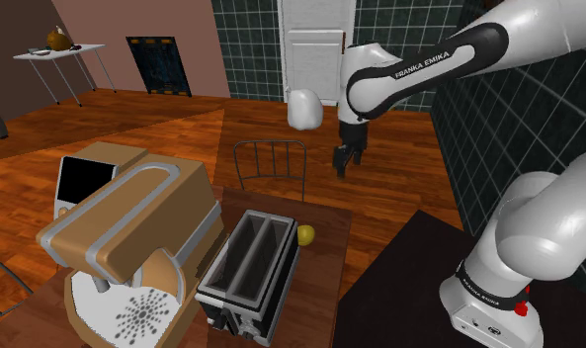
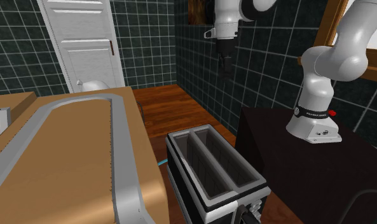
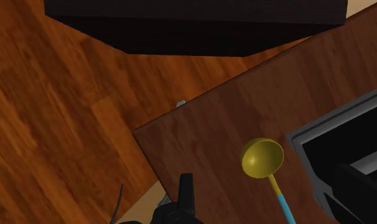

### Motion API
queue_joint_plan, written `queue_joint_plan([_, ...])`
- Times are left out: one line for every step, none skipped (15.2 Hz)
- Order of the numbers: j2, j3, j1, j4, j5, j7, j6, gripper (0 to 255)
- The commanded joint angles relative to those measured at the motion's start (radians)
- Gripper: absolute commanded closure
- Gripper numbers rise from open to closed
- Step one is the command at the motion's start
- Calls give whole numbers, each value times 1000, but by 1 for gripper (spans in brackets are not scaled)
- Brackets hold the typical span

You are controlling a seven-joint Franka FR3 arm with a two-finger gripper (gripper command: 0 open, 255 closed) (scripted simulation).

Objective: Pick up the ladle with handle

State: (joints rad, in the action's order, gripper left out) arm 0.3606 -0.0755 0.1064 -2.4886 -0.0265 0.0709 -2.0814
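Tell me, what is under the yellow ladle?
The ladle lies on the brown table, beside the black toaster. Its bowl hides the spot of table right beneath it.

Smooth ladle (image 3: 263, 159), wood-grain table (image 3: 206, 153), wooden plank floor (image 3: 66, 114)

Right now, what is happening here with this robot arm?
The white arm is meant to pick up the ladle, which has a yellow bowl and a light blue handle. The ladle lies on the brown table, close beside the black toaster, and is not yet picked up. The gripper hangs high in the air, apart from the ladle and touching nothing.
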Motion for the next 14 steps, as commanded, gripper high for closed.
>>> queue_joint_plan([-77, -1, 15, 13, -15, 30, -59, 0])
queue_joint_plan([-115, -1, 23, 22, -24, 45, -85, 0])
queue_joint_plan([-154, -1, 30, 33, -33, 60, -110, 0])
queue_joint_plan([-193, 1, 36, 45, -42, 75, -133, 0])
queue_joint_plan([-232, 2, 43, 58, -52, 91, -156, 0])
queue_joint_plan([-271, 5, 49, 72, -62, 106, -177, 0])
queue_joint_plan([-311, 7, 55, 87, -73, 122, -197, 0])
queue_joint_plan([-350, 11, 60, 104, -83, 138, -217, 0])
queue_joint_plan([-389, 15, 64, 121, -93, 153, -235, 0])
queue_joint_plan([-428, 20, 68, 140, -103, 168, -251, 0])
queue_joint_plan([-467, 26, 72, 159, -112, 183, -267, 0])
queue_joint_plan([-505, 31, 75, 180, -121, 198, -281, 0])
queue_joint_plan([-544, 38, 78, 201, -130, 212, -295, 0])
queue_joint_plan([-582, 45, 80, 224, -137, 225, -307, 0])
